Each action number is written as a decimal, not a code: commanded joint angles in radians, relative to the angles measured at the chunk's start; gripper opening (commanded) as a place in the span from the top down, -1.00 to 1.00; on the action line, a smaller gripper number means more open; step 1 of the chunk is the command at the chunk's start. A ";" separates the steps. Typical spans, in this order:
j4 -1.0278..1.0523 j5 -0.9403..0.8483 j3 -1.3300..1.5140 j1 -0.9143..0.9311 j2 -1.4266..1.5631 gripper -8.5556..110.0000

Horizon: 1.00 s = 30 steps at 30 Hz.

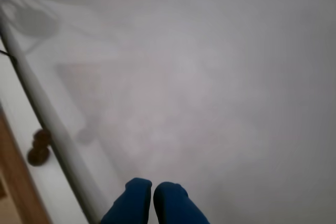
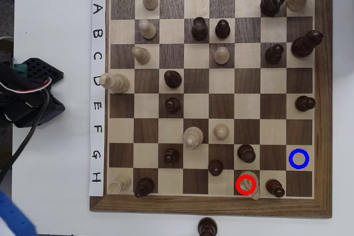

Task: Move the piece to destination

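The piece (image 2: 246, 183) is a cream chess piece standing inside a red ring on a dark square of row H, near the board's lower right in the overhead view. The destination (image 2: 298, 159) is a light square marked with a blue ring, one row up and two columns to the right, with nothing on it. My gripper (image 1: 153, 199) shows in the wrist view as two blue fingertips pressed together, holding nothing, in front of a blurred grey surface. A blue part of my arm (image 2: 12, 218) sits at the bottom left corner, far off the board.
Several dark and cream pieces crowd the chessboard (image 2: 322, 109); dark ones (image 2: 246, 152) (image 2: 274, 187) stand beside the ringed piece. One dark piece (image 2: 207, 227) stands off the board at the bottom edge. The black arm base and cables (image 2: 27, 95) lie to the left. A dark piece (image 1: 39, 148) shows at the wrist view's left.
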 commanded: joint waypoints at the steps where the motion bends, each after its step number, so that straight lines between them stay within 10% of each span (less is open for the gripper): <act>1: 0.120 0.390 -0.417 -0.210 -0.133 0.86; 13: 0.278 0.847 -0.499 -0.426 -0.318 0.80; 30: -0.322 0.922 0.160 -0.555 -0.345 0.73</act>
